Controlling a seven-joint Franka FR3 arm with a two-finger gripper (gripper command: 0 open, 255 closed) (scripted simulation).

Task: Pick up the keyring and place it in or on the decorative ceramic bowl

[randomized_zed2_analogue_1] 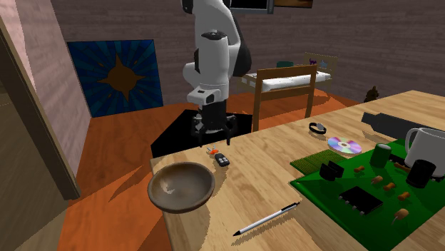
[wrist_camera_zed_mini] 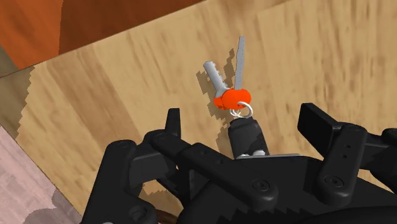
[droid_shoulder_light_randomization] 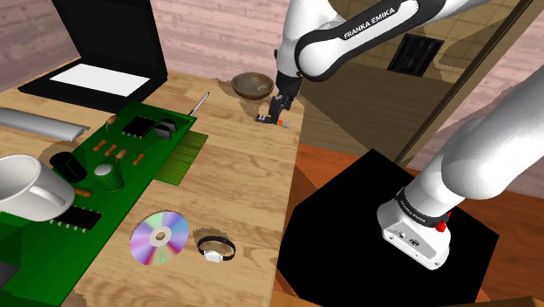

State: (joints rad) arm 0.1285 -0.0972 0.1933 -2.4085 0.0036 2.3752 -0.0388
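open claw over the keyring, bowl waiting nearby

the claw (wrist_camera_zed_mini: 242,116) is open: in the wrist view its two black fingers (wrist_camera_zed_mini: 172,122) stand well apart, and neither touches anything. the keyring (wrist_camera_zed_mini: 234,98) lies flat on the wooden surface (randomized_zed2_analogue_1: 285,182) between them. it shows two grey keys fanned outward, an orange tag, a small silver ring and a black fob nearest the hand. in the second exterior view the claw hangs just above the keyring with a gap of bare wood under the fingertips.

the keyring sits close to the edge of the surface, on the side towards the black stand (droid_shoulder_light_randomization: 384,227). the brown bowl (randomized_zed2_analogue_1: 181,187) is near it but apart from it, upright and with nothing inside, at the surface's corner. in the shoulder view the bowl lies up and to the left of the claw.

further along the surface a slim pen (randomized_zed2_analogue_1: 267,219) lies on the wood past the bowl. beyond it is a large green circuit board (droid_shoulder_light_randomization: 122,170) with a white mug (droid_shoulder_light_randomization: 26,187) over its end. a shiny disc (droid_shoulder_light_randomization: 159,237) and a wristwatch (droid_shoulder_light_randomization: 215,249) lie side by side on the bare wood – both well apart from the keyring.
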